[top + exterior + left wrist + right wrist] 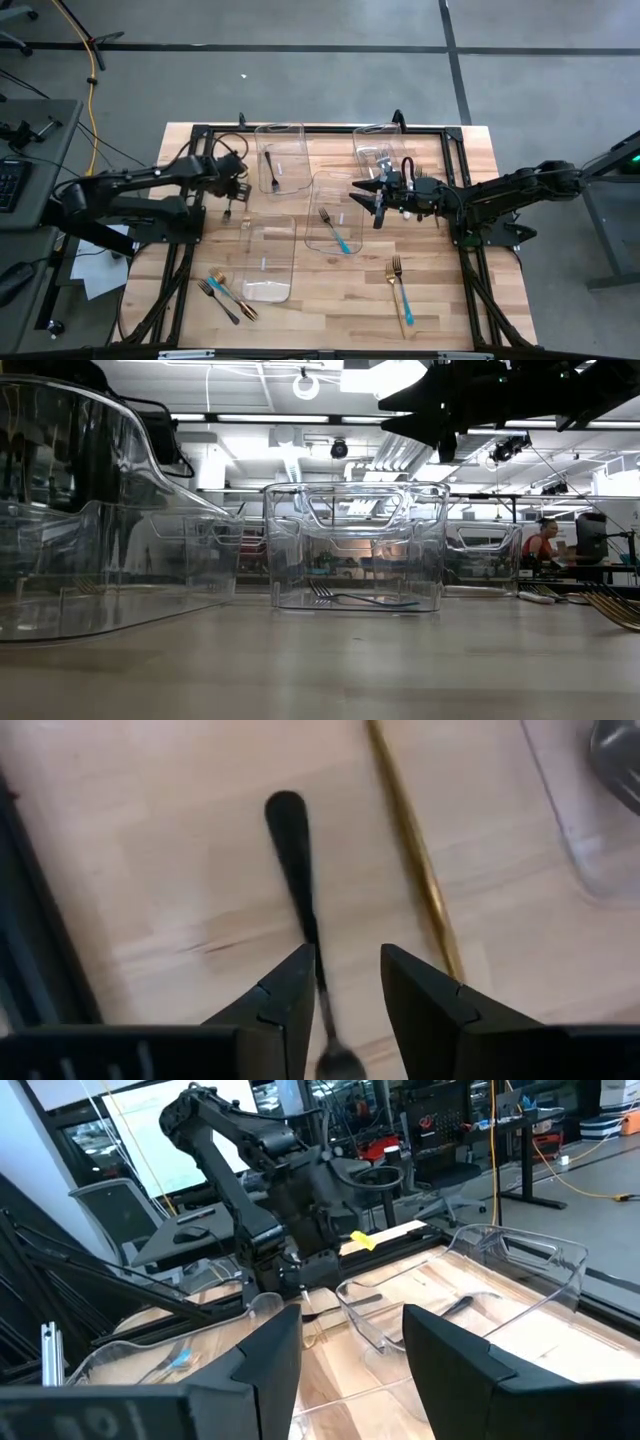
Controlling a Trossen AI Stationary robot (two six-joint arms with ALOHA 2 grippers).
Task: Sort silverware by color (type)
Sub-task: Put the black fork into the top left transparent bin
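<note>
Your left tool (343,982) hangs open over a black utensil (297,860) lying on the surface (150,850), gold utensil (415,850) at its 3 o'clock. Your right tool (374,196) hovers open above the middle bin (322,232).

A grey concrete floor (320,60) crossed by dark seam lines is seen around the wooden tabletop (330,300). A yellow cable (93,70) is laid across the floor beyond the tabletop's left edge, beside a grey desk (35,150) carrying a keyboard (12,185). In the low view, a white ceiling with strip lights (240,417) and ducts is shown. A seated person (540,545) is visible at a far workbench. An office chair (100,1205) and desks are seen in the right wrist view.
</note>
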